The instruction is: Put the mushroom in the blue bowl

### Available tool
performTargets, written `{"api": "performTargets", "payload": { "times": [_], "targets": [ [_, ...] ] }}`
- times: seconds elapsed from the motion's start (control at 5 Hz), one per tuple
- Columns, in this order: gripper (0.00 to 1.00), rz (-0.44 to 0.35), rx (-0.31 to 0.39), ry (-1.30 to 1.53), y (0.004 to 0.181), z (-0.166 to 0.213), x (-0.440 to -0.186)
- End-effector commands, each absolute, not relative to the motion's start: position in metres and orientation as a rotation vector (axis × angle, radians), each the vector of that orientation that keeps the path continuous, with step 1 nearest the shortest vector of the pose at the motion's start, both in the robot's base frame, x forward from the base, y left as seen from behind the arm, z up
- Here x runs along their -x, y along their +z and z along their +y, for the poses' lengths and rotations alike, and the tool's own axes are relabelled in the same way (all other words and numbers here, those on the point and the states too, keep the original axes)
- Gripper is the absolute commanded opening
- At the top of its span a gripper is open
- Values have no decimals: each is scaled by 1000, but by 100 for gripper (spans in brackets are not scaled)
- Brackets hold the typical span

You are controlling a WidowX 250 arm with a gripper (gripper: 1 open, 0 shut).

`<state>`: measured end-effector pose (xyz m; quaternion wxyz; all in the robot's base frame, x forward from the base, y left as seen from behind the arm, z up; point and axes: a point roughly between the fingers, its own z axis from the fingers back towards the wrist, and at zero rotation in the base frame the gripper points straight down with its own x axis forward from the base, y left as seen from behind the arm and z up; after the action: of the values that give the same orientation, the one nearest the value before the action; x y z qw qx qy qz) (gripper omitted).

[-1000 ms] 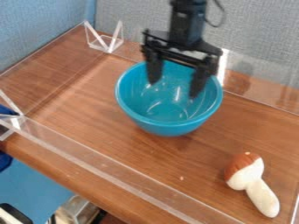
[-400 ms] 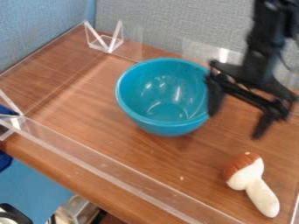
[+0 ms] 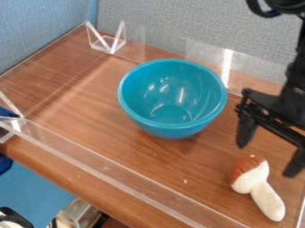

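Note:
The mushroom (image 3: 259, 185) lies on its side on the wooden table near the front right corner, its reddish-brown cap pointing to the back and its cream stem pointing to the front. The teal-blue bowl (image 3: 173, 96) stands upright in the middle of the table with nothing in it. My gripper (image 3: 269, 141) hangs pointing down just above and behind the mushroom, to the right of the bowl. Its black fingers (image 3: 244, 126) are spread wide apart and hold nothing.
A low clear acrylic wall (image 3: 95, 167) runs around the table (image 3: 71, 98). A clear triangular bracket (image 3: 107, 38) stands at the back left corner. A grey wall closes the back.
The gripper has moved from above the bowl to the right and towards the front, and lower, ending over the mushroom. It stayed open. Bowl and mushroom have not moved.

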<state>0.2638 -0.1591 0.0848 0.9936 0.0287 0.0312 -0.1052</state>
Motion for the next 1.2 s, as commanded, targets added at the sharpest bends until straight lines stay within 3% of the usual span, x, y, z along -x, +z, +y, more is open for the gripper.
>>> {"api": "performTargets", "payload": {
  "times": [0.0,0.6,1.0],
  "targets": [
    [100,40,-62,-254,94,-171,-263],
    [100,80,-124,-320,81,-169,-238],
    [100,99,-149,-262,48,-156,-256]
  ]
}}
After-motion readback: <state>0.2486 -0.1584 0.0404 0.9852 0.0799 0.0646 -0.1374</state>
